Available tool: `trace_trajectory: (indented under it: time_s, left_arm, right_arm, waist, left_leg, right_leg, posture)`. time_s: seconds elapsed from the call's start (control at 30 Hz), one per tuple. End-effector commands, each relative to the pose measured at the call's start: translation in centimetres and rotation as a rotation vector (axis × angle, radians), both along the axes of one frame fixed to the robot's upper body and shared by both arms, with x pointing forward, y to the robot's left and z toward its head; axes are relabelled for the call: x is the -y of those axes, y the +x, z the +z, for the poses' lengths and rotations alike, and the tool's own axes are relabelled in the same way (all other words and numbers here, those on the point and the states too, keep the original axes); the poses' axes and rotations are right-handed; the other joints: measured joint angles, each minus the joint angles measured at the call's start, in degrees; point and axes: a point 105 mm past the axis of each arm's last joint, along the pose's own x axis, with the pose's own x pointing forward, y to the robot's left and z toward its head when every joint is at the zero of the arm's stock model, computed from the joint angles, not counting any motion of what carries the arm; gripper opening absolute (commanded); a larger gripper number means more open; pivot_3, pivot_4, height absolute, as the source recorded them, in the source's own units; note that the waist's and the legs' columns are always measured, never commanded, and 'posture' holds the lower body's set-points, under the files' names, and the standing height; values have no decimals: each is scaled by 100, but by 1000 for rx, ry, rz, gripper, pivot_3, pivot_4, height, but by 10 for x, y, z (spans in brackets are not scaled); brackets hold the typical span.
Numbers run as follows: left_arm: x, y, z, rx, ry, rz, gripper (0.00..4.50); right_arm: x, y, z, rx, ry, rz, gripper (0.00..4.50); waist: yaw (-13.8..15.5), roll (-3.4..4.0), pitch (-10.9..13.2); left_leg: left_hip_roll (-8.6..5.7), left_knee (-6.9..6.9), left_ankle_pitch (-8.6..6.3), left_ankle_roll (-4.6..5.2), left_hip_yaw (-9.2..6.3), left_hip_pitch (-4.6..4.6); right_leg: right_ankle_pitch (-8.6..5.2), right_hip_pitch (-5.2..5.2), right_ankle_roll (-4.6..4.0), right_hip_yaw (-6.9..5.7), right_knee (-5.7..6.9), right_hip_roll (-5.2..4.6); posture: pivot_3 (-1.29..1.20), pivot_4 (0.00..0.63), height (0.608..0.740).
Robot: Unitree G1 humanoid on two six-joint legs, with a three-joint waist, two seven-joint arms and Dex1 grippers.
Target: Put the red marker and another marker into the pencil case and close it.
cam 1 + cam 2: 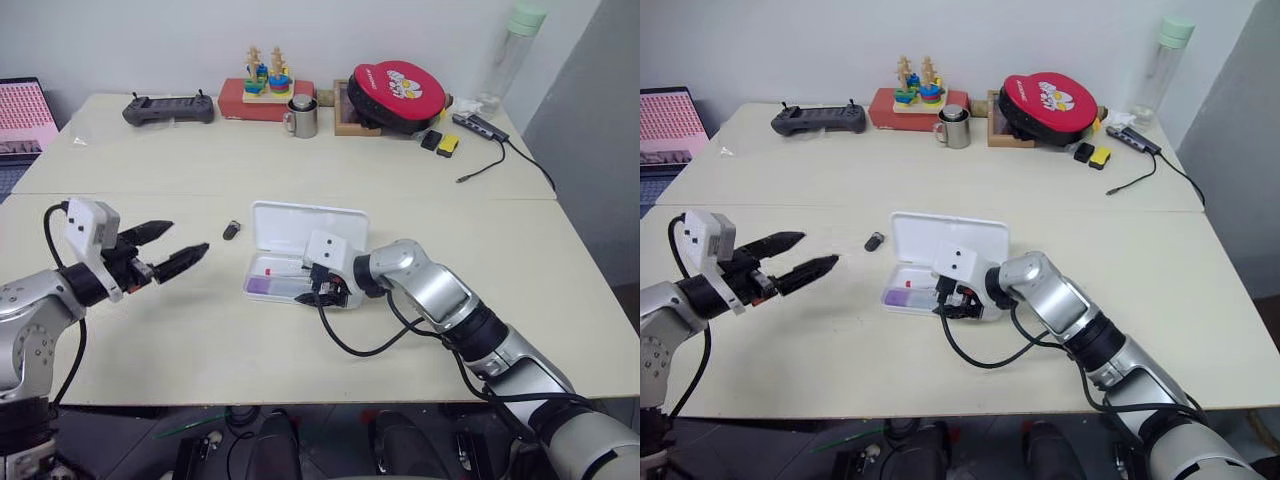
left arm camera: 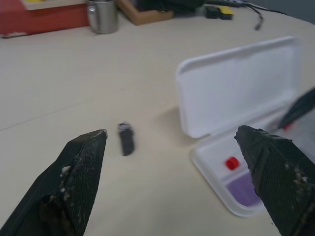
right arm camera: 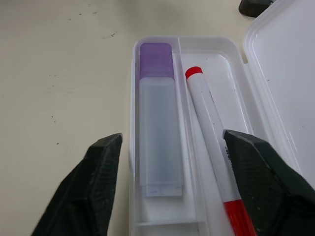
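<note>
While the flat white plastic pencil case (image 1: 300, 250) lies lid-up on the pale wooden table (image 1: 560, 300), the right hand (image 3: 170, 184) hangs just over its tray, released and empty. Left of the case, well apart, the left hand (image 1: 168, 250) hovers spread and empty. Inside the tray lie the slim red-capped white marker (image 3: 211, 123) and, beside it, the short purple-capped marker (image 3: 158, 132).

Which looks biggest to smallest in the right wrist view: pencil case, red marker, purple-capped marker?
1. pencil case: both markers lie inside its tray.
2. red marker: the longer of the two, though slimmer.
3. purple-capped marker: shorter but thicker.
They lie side by side, so nearness hardly skews this.
</note>
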Motion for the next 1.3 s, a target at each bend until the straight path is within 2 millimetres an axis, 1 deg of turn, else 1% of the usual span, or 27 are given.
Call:
trace_trajectory:
  time_s: [0.03, 0.07, 0.1, 0.13, 0.2, 0.23, 0.27, 0.33, 0.4, 0.5, 0.6, 0.67, 0.8, 0.93, 0.97, 1.03, 1.07, 1.1, 1.3]
  left_arm:
    - [-11, 25, -16, -31, 58, 159, 4500]
    - [-11, 32, -23, -52, 48, 198, 4500]
    - [-11, 37, -27, -66, 41, 224, 4500]
    - [-5, 40, -33, -72, 47, 203, 4500]
    - [3, 42, -37, -72, 59, 169, 4500]
    - [6, 44, -42, -81, 65, 165, 4500]
    - [8, 51, -47, -90, 58, 176, 4500]
    - [16, 59, -58, -109, 74, 169, 4500]
    - [24, 66, -65, -137, 63, 155, 4500]
    - [25, 72, -69, -159, 65, 163, 4500]
    - [25, 77, -67, -151, 82, 173, 4500]
    - [26, 79, -65, -143, 62, 170, 4500]
    - [35, 86, -69, -152, 66, 144, 4500]
    - [38, 90, -70, -147, 58, 134, 3805]
    - [41, 91, -68, -130, 61, 120, 3514]
    - [44, 92, -64, -110, 58, 107, 3142]
    - [44, 94, -63, -110, 49, 111, 2869]
    - [44, 94, -63, -112, 43, 116, 2714]
    - [43, 96, -66, -122, 44, 125, 1463]
  right_arm:
    - [-9, -8, 47, 61, 190, 63, 4461]
    - [-11, -9, 62, 73, 261, 70, 4461]
    - [-12, -11, 72, 82, 310, 73, 4461]
    - [-12, -9, 84, 109, 361, 60, 4461]
    - [-12, -7, 95, 134, 406, 40, 4461]
    - [-12, -6, 104, 152, 434, 25, 4461]
    - [-11, -6, 114, 172, 460, 17, 4461]
    - [-9, -5, 127, 201, 495, -3, 4461]
    - [-7, 0, 132, 220, 508, -39, 4461]
    - [-5, 3, 134, 236, 518, -69, 4461]
    - [-2, 5, 137, 244, 525, -91, 4461]
    - [-2, 5, 138, 245, 528, -92, 4461]
    - [0, 6, 136, 240, 521, -102, 4461]
    - [1, 9, 134, 236, 518, -116, 4500]
    - [2, 9, 134, 234, 519, -118, 4500]
    - [2, 10, 134, 232, 519, -120, 4500]
    - [2, 9, 134, 232, 519, -119, 4500]
    - [2, 9, 134, 232, 518, -119, 4500]
    - [2, 10, 135, 235, 519, -126, 4500]
  waist:
    - [12, -1, -1]
    - [10, -2, -1]
    - [9, -2, -1]
    - [12, -2, -1]
    - [10, -6, -3]
    - [1, -6, -3]
    - [2, -8, -4]
    - [21, -7, -4]
    - [24, -7, -4]
    - [34, -9, -5]
    - [32, -9, -5]
    - [29, -9, -5]
    - [40, -9, -5]
    - [41, -9, -5]
    - [41, -9, -5]
    - [41, -9, -5]
    - [41, -9, -5]
    - [42, -9, -5]
    - [33, -9, -5]
  left_leg:
    - [1, 2, 0, 0, -2, 0]
    - [0, 2, 0, 0, -2, 1]
    - [0, 4, 0, 0, -3, 0]
    - [-1, 5, 0, 0, -3, 0]
    - [1, 5, 0, 0, -5, 0]
    - [0, 5, 0, 0, -5, 0]
    - [1, 4, 0, -1, -5, 0]
    - [0, 2, 0, -1, -5, 0]
    - [0, 2, 1, -1, -9, -1]
    - [-3, 4, 1, -1, -9, 0]
    - [-2, 3, 1, -1, -10, 0]
    - [-2, 4, 1, -1, -9, 0]
    - [-2, 3, 1, -1, -10, 0]
    - [-3, 4, 1, -1, -11, 0]
    - [-4, 4, 1, -1, -12, 0]
    - [-3, 4, 1, -1, -12, 0]
    - [-3, 4, 1, -1, -12, 0]
    - [-3, 4, 1, -1, -12, 0]
    - [-3, 4, 1, -1, -12, 0]
  right_leg:
    - [1, 2, 1, -1, 0, 1]
    - [2, 4, 4, 0, 0, 1]
    - [3, 5, 5, -1, 0, 1]
    - [4, 7, 6, 0, 1, 2]
    - [4, 8, 5, -2, 1, 4]
    - [6, 8, 2, -1, 1, 3]
    - [10, 7, -5, -1, 1, 3]
    - [18, 7, -19, -4, 3, 3]
    - [18, 4, -19, -8, 7, 4]
    - [18, 11, -18, -8, 5, 2]
    - [18, 10, -18, -9, 6, 3]
    - [18, 10, -18, -7, 6, 3]
    - [18, 10, -19, -9, 6, 3]
    - [18, 14, -18, -10, 4, 2]
    - [18, 14, -18, -10, 4, 2]
    - [18, 14, -18, -11, 5, 2]
    - [18, 14, -18, -10, 5, 2]
    - [18, 14, -18, -10, 4, 2]
    - [18, 14, -18, -11, 4, 2]
  posture:
    - [0, 150, 740]
    - [0, 150, 740]
    - [0, 150, 740]
    - [0, 150, 740]
    - [0, 150, 740]
    - [0, 150, 740]
    - [0, 150, 740]
    - [0, 150, 740]
    - [0, 150, 740]
    - [0, 150, 740]
    - [0, 150, 740]
    - [0, 150, 740]
    - [0, 150, 740]
    - [0, 150, 740]
    - [0, 150, 740]
    - [0, 150, 740]
    - [0, 150, 740]
    - [0, 150, 740]
    - [0, 150, 740]
